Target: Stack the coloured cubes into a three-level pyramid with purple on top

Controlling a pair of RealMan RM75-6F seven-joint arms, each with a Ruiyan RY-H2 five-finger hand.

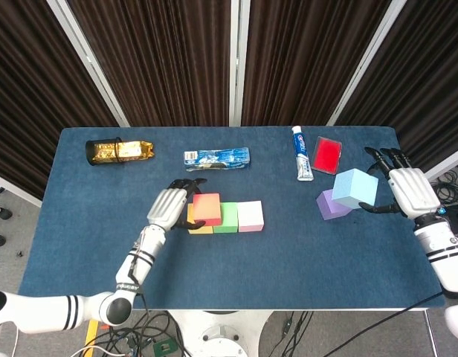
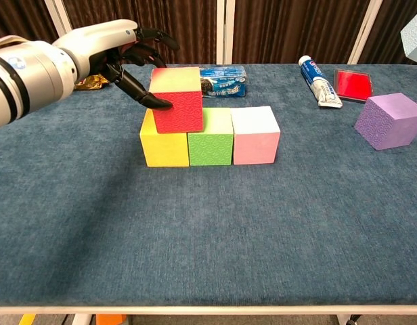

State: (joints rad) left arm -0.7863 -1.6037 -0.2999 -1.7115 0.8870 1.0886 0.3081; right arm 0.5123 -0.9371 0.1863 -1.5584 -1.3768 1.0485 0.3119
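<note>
Yellow (image 2: 162, 145), green (image 2: 210, 139) and pink (image 2: 254, 135) cubes stand side by side in a row mid-table. A red cube (image 2: 177, 99) rests on top, straddling the yellow and green ones. My left hand (image 2: 103, 44) grips it, thumb on its front face and fingers curled behind it. In the head view the left hand (image 1: 169, 207) sits just left of the red cube (image 1: 207, 209). The purple cube (image 1: 331, 204) lies on the table at the right. Just above it my right hand (image 1: 407, 192) holds a light blue cube (image 1: 354, 188) in the air.
A toothpaste tube (image 1: 303, 152) and a red box (image 1: 327, 154) lie behind the purple cube. A blue-white packet (image 1: 216, 157) lies behind the row of cubes. A gold packet (image 1: 119, 151) sits at the far left. Dark curtains hang behind the table.
</note>
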